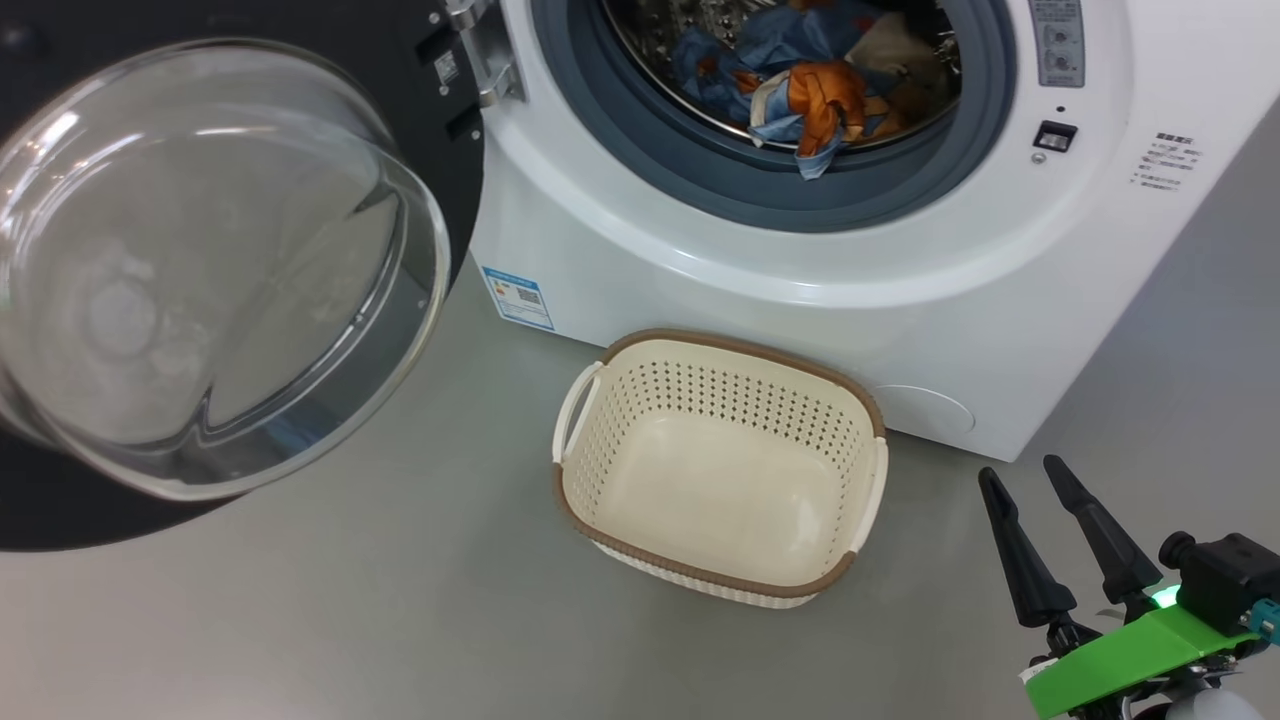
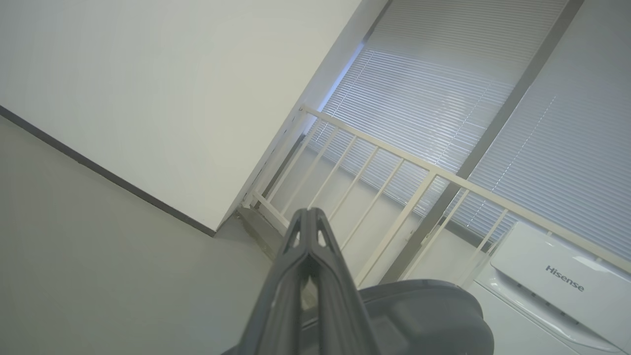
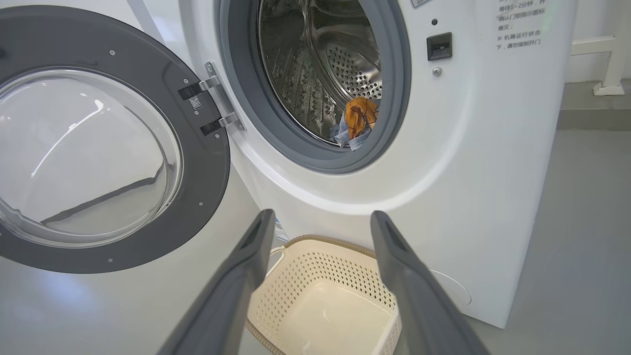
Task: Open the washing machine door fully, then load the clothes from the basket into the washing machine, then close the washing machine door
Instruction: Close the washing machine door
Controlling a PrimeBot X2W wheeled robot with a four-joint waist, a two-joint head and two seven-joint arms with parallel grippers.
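Loading looks done, the basket [image 1: 720, 490] empty on the floor [image 1: 350, 600] and the clothes [image 1: 800, 95] in the washing machine [image 1: 700, 270], so the left end effector [image 2: 308, 213], pinched together and empty, or the right end effector [image 1: 1018, 470], spread wide and empty, should push the open washing machine door [image 1: 200, 270] closed.

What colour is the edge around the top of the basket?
Brown; the basket's rim shows best in the head view.

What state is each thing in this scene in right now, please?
Large round glossy black washing machine door: swung wide open.
Blue, orange and cream clothes: inside the steel drum, one tip over the rubber ring.
Cream perforated plastic basket: empty, upright.
Left end effector: shut, empty.
Right end effector: open, empty.
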